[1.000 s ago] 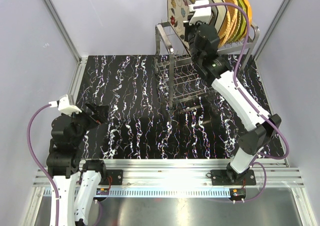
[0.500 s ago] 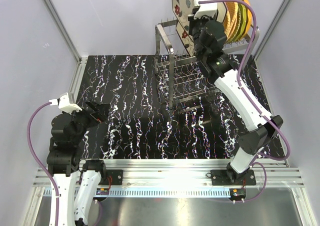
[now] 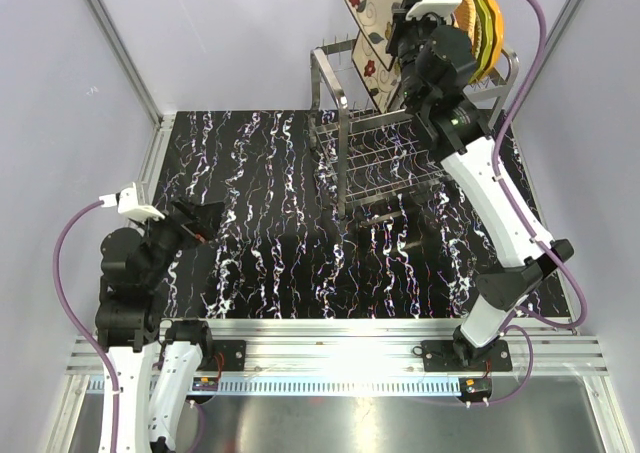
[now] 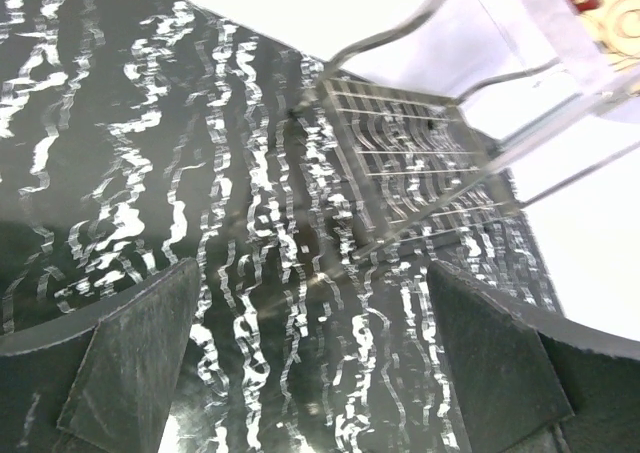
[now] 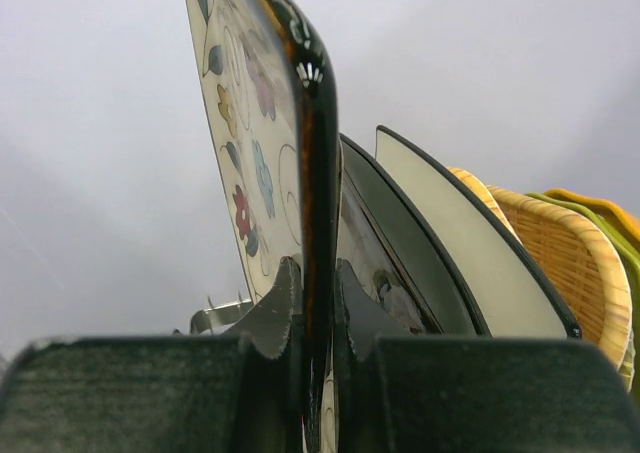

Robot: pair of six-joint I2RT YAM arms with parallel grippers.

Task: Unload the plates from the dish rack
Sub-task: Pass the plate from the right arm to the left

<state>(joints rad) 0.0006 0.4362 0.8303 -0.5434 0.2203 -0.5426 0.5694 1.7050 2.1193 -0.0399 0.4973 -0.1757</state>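
Observation:
The silver wire dish rack stands at the back right of the table. My right gripper is shut on the rim of the square cream flower-patterned plate and holds it lifted and tilted above the rack's top tier. In the right wrist view the plate's dark edge sits pinched between my fingers. Behind it stand another cream plate, a woven orange-tan plate and a green one. My left gripper is open and empty, well above the table at the left.
The black marbled table top spreads left and in front of the rack. Aluminium frame posts and grey walls enclose the cell. The rack's lower shelf shows far off in the left wrist view.
My right gripper has lifted the flower-patterned plate up and to the right, out of its slot on the rack's top tier. The left arm has shifted only slightly.

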